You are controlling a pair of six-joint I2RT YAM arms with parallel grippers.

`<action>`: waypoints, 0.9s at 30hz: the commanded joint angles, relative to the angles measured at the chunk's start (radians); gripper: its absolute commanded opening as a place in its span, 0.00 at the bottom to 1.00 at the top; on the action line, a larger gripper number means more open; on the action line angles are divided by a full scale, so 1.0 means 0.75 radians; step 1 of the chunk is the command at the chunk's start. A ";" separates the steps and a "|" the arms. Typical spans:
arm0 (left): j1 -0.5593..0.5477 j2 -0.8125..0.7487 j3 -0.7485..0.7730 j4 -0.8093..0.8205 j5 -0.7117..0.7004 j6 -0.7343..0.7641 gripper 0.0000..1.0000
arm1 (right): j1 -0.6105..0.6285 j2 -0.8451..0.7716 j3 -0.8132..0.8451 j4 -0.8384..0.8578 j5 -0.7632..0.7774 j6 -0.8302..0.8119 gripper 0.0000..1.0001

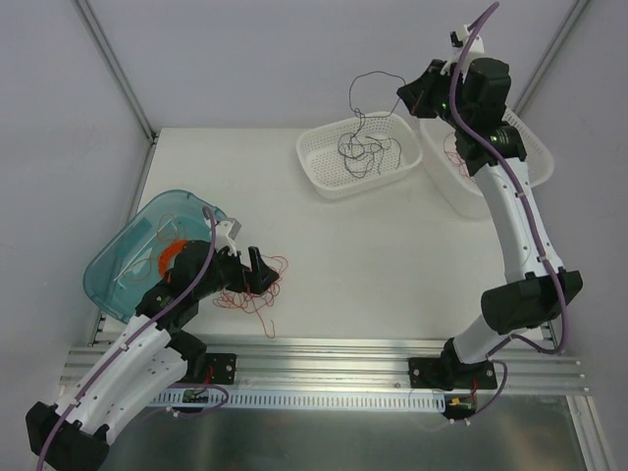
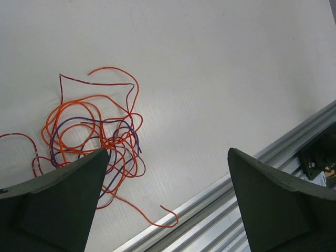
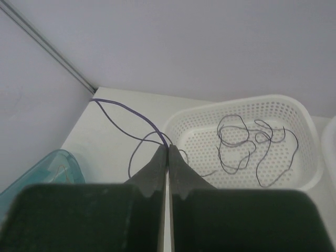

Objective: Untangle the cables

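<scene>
The cables (image 1: 257,294) lay split: a red tangle (image 2: 94,131) at lower left by the left tool (image 1: 251,275), spread wide and empty, and one dark strand (image 3: 126,111) pinched in the closed right tool (image 3: 168,149) above the white basket (image 1: 314,173), seemingly awaiting release.

Pretty clearly a robotics lab test cell: plain white table (image 1: 392,265), bare grey walls (image 1: 294,59), and a slotted aluminium rail (image 1: 334,358) across the bottom with the left arm (image 1: 142,353) and right arm (image 1: 510,211) bolted on.

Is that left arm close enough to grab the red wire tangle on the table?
Probably yes: the left gripper hangs open right by the red tangle, which lies loose on the table with nothing between them.
</scene>
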 commanded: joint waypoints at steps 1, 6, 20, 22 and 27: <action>0.009 -0.014 -0.014 -0.009 -0.022 0.016 0.99 | -0.005 0.136 0.164 0.115 -0.074 0.072 0.01; 0.009 -0.016 -0.028 -0.011 -0.063 0.008 0.99 | -0.005 0.318 0.229 0.224 -0.054 0.101 0.01; 0.011 0.005 -0.033 -0.021 -0.145 -0.008 0.99 | -0.007 0.691 0.252 0.205 -0.060 0.182 0.67; 0.009 0.019 -0.037 -0.025 -0.174 -0.023 0.99 | -0.005 0.622 0.157 0.209 -0.095 0.189 0.75; 0.011 0.123 -0.022 -0.039 -0.182 -0.027 0.99 | -0.003 0.446 -0.054 0.150 -0.150 0.154 0.85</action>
